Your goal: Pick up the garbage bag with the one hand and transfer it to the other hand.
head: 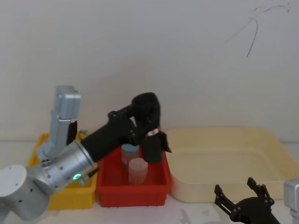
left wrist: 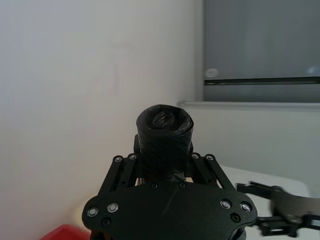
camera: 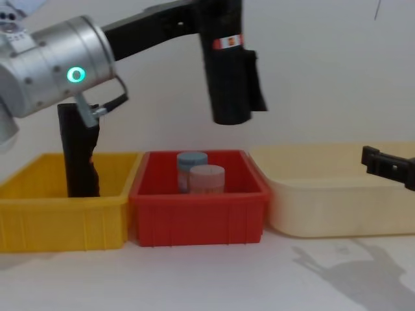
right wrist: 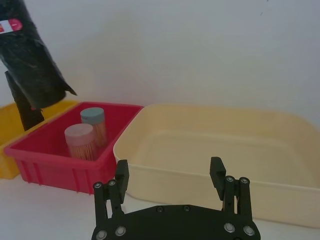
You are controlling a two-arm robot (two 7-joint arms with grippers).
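Note:
The garbage bag [head: 150,122], a thick black roll with a red-and-white label [camera: 228,43], hangs upright in the air above the red bin [head: 131,192]. My left gripper [head: 140,127], on the arm with the green ring light, is shut on the roll's upper part. In the left wrist view its fingers clamp the garbage bag [left wrist: 165,134] from both sides. My right gripper [head: 240,195] is low at the front right, in front of the cream tray [head: 233,158], open and with nothing in it. The garbage bag [right wrist: 30,65] shows far off it in the right wrist view.
Two lidded jars [camera: 198,176] stand in the red bin [camera: 194,220]. A thin plain black roll [camera: 79,152] stands in the yellow bin [camera: 58,220] at the left. The wide cream tray [camera: 337,214] lies to the right of the red bin.

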